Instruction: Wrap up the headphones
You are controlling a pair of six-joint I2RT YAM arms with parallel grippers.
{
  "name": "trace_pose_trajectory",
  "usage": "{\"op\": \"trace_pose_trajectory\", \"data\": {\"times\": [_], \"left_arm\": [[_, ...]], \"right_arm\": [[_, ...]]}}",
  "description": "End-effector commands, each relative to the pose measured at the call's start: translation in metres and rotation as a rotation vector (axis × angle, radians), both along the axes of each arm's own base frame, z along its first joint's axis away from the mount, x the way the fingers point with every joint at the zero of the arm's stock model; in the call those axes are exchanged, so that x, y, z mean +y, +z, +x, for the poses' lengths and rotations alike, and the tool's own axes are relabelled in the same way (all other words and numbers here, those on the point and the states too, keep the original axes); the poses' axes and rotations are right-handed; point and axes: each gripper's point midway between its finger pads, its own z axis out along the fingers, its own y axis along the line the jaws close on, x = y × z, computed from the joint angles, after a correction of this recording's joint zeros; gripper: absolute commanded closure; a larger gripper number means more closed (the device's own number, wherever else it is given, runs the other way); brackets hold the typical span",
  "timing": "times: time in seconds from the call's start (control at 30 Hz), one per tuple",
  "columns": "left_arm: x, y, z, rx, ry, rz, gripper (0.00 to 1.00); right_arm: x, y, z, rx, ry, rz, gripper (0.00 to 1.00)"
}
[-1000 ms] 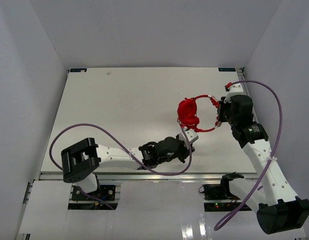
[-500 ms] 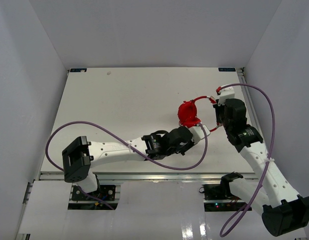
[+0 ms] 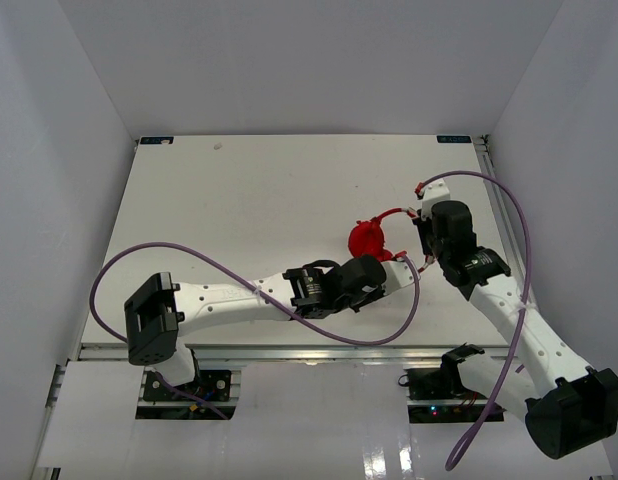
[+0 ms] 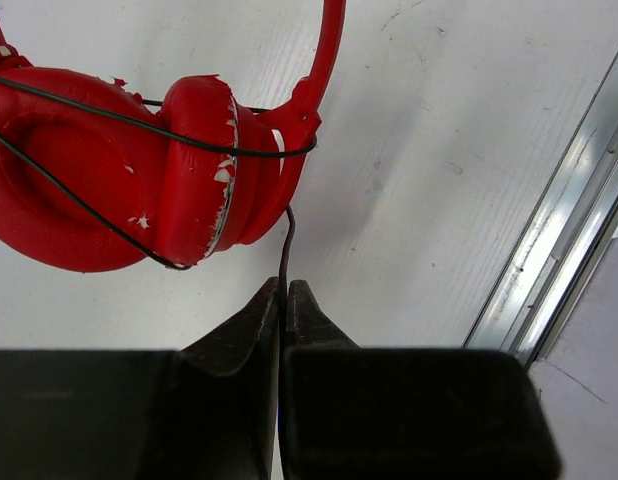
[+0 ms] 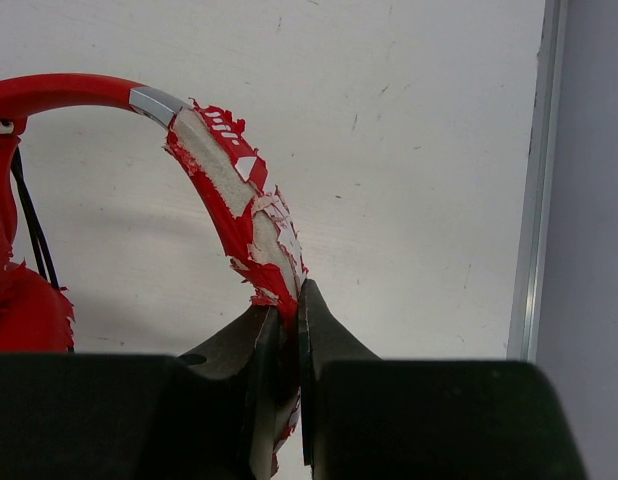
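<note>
The red headphones (image 3: pixel 368 240) hang just above the table, right of centre. Their two ear cups (image 4: pixel 89 180) press together, with the thin dark cord (image 4: pixel 287 240) looped across them. My left gripper (image 3: pixel 399 264) is just below and right of the cups. Its jaws (image 4: pixel 284 292) are pinched shut on the cord, which runs down between them. My right gripper (image 3: pixel 421 230) is shut on the headband (image 5: pixel 224 160), whose padding is peeling white. In the right wrist view the band passes between the right gripper's (image 5: pixel 289 305) jaws.
Thick purple robot cables (image 3: pixel 521 230) loop off the left arm (image 3: pixel 189 262) and the right arm. A metal rail (image 4: pixel 549 250) edges the table near the left gripper. The same kind of rail (image 5: pixel 534 200) and the side wall lie right of the right gripper.
My left arm has turned its gripper close to the headphones. The right arm has carried the headphones a little left and nearer. The ear cups now sit closer to the left gripper.
</note>
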Motion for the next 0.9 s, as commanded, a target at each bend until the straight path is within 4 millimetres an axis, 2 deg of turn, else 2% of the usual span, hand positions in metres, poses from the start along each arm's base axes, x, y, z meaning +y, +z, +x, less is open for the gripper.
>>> {"op": "trace_pose_trajectory", "data": {"times": [0.0,0.13,0.37,0.5,0.87], "left_arm": [[-0.001,0.039,0.001,-0.069,-0.029,-0.046,0.85],[-0.003,0.050,0.008,-0.122,-0.048,-0.033,0.85],[-0.004,0.064,0.024,-0.245,-0.091,0.035,0.84],[0.002,0.060,0.030,-0.304,-0.111,0.100,0.84],[0.020,0.049,0.036,-0.388,-0.145,0.229,0.80]], "right_arm": [[0.022,0.020,0.007,-0.050,0.058,0.098,0.92],[0.035,0.006,0.000,0.006,0.128,0.118,0.92],[0.058,-0.007,-0.014,0.093,0.249,0.156,0.92],[0.073,-0.012,-0.023,0.148,0.331,0.194,0.92],[0.084,-0.030,-0.037,0.219,0.412,0.182,0.92]]}}
